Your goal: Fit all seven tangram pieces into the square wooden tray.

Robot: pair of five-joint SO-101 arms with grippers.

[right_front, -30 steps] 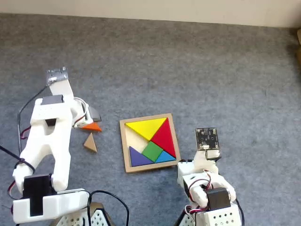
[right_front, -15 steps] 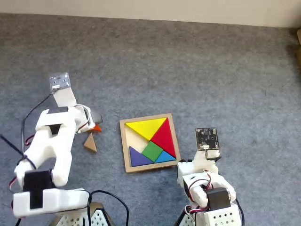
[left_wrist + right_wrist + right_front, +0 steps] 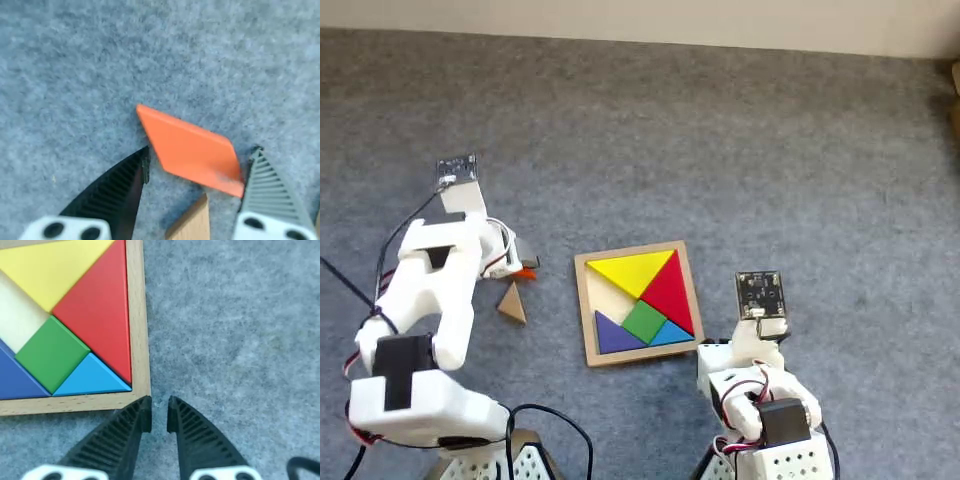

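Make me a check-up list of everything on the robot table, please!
Surface: grey felt mat.
Job's things: wooden tray holds a yellow triangle, red triangle, green square, dark blue triangle and light blue triangle; a bare gap remains. Orange parallelogram and tan triangle lie on the mat outside it.
Clutter: nothing seen.
Grippers: left pincer open, one finger each side of the orange parallelogram; right pincer shut, empty, beside the tray's corner.
Cables: black cable loops near the arm bases.
Surroundings: pale wall behind the mat.
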